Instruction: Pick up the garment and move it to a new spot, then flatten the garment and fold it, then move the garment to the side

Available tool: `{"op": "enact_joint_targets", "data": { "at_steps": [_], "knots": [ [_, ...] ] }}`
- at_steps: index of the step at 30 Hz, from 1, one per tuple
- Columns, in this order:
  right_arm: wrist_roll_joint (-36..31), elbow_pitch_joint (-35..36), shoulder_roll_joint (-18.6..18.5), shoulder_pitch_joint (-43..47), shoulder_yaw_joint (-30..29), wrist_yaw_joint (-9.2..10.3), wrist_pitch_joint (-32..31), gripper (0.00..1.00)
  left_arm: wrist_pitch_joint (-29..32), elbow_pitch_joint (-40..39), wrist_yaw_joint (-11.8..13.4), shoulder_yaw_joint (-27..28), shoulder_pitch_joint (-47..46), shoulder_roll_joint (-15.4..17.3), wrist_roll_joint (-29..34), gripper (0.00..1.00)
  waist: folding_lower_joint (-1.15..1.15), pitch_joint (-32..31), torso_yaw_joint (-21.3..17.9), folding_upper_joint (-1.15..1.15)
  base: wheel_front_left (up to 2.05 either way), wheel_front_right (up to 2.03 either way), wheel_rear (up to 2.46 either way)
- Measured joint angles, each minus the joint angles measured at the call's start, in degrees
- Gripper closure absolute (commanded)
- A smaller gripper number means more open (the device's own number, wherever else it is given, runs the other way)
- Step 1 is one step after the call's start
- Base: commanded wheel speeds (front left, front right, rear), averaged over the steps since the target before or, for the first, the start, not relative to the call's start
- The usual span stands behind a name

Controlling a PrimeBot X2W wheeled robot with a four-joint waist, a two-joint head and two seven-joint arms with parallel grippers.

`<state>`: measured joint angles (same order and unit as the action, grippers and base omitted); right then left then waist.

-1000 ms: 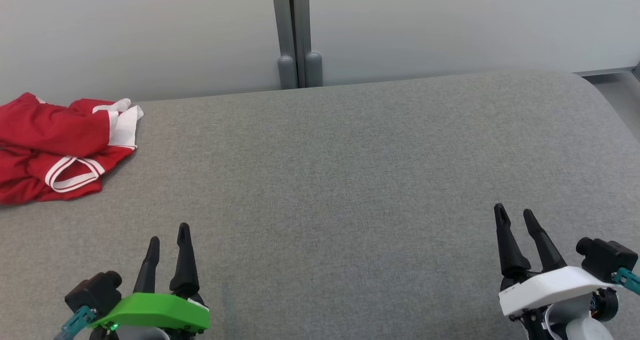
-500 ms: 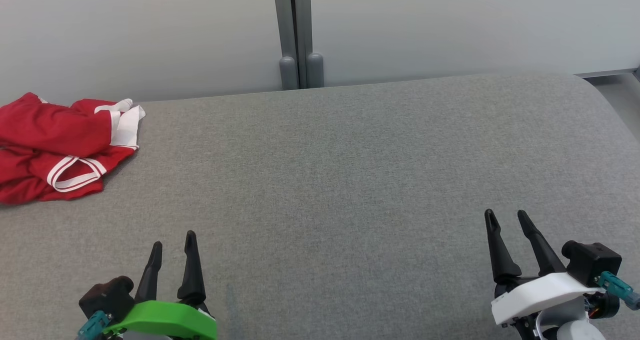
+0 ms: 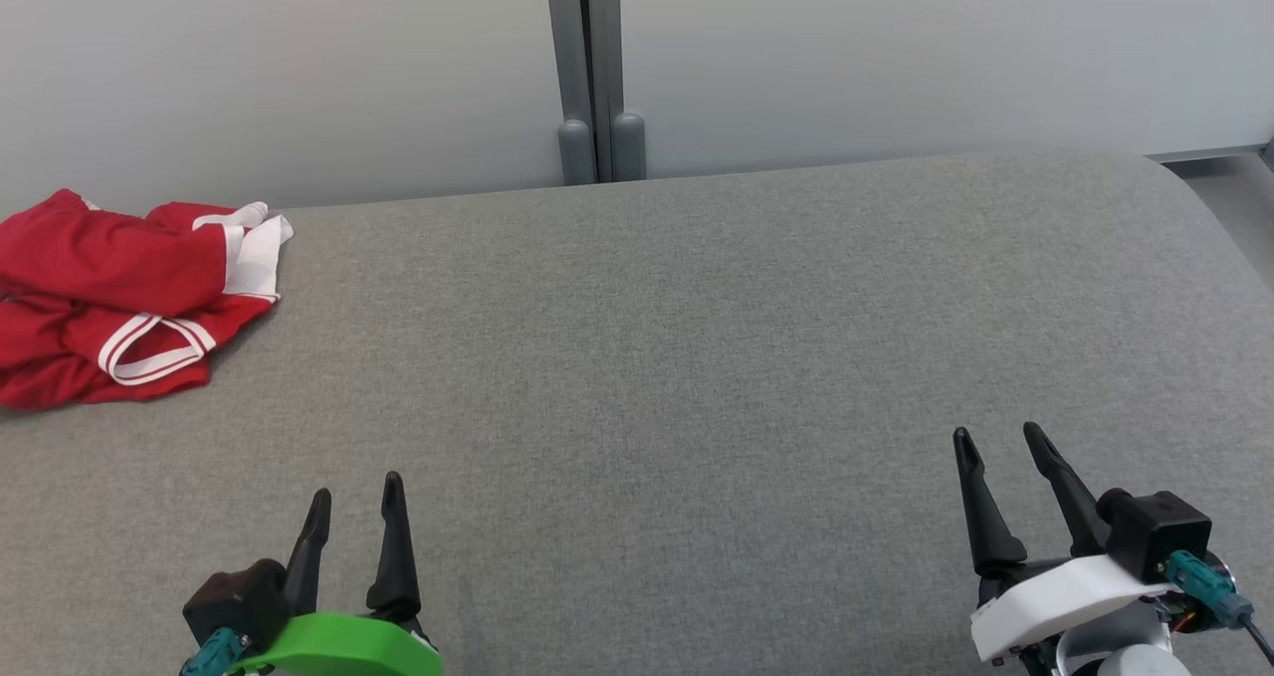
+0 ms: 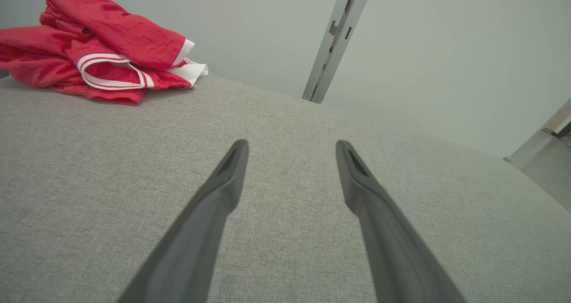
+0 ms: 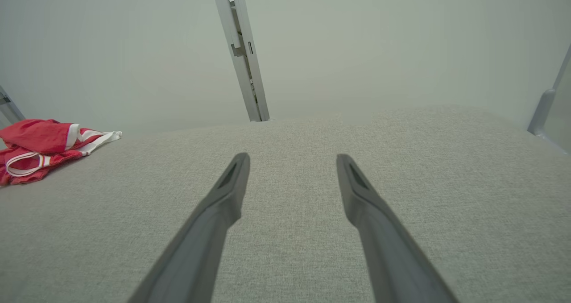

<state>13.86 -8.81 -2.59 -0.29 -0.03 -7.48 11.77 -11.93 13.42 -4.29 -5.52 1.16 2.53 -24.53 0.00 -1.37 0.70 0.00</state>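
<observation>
A red garment with white trim (image 3: 109,303) lies bunched at the far left of the grey padded surface (image 3: 697,338), near its back edge. The left wrist view has the garment (image 4: 93,48) at its upper left, and the right wrist view has the garment (image 5: 42,149) at its far left. My left gripper (image 3: 356,489) is open at the lower left, well short of the garment, with nothing between its fingers. At the lower right, my right gripper (image 3: 995,437) also stands open and empty, far from the cloth.
A pale wall runs behind the surface, with a grey vertical post (image 3: 592,69) at its middle. The surface rounds off at the far right (image 3: 1194,188), where a strip of floor shows.
Both grippers have drawn back toward the bottom of the head view, the right one also drifting a little left. The head camera shifted slightly. The garment lies as before.
</observation>
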Motion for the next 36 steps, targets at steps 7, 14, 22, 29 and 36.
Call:
{"op": "enact_joint_targets", "data": {
  "at_steps": [7, 14, 22, 29, 36],
  "knots": [
    [-3.2, 0.0, 0.0, 0.4, -0.2, 0.0, 0.9, 0.0, -0.8, 0.4, 0.2, -0.1, 0.5, 0.0, 2.1, 0.0, 0.0, -0.3, 0.1, 0.0, 0.0, 0.0, 0.0],
    [-5.9, -0.2, -0.1, 0.6, -0.2, 0.0, 1.7, 0.0, -1.6, 0.8, 0.2, -0.4, 0.6, 0.1, 4.2, 0.0, 0.0, -0.5, 0.2, 0.0, 0.0, 0.0, 0.0],
    [-8.2, -0.2, -0.1, 0.8, 0.1, 0.0, 2.5, 0.0, -2.3, 1.3, 0.3, -0.8, 1.1, 0.1, 6.8, 0.0, 0.0, -0.7, 0.4, 0.0, 0.0, 0.0, 0.0],
    [-10.8, -0.1, -0.1, 0.8, 0.3, -0.01, 3.2, 0.0, -3.1, 1.6, 0.3, -1.1, 1.2, 0.1, 8.6, 0.0, 0.0, -0.6, 0.6, 0.0, 0.0, 0.0, 0.0],
    [-10.9, -0.1, -0.1, 0.8, 0.2, -0.01, 3.2, 0.0, -3.2, 1.7, 0.3, -0.9, 1.2, 0.1, 8.6, 0.0, 0.0, -0.5, 0.6, 0.0, 0.0, 0.0, 0.0]
  ]
}}
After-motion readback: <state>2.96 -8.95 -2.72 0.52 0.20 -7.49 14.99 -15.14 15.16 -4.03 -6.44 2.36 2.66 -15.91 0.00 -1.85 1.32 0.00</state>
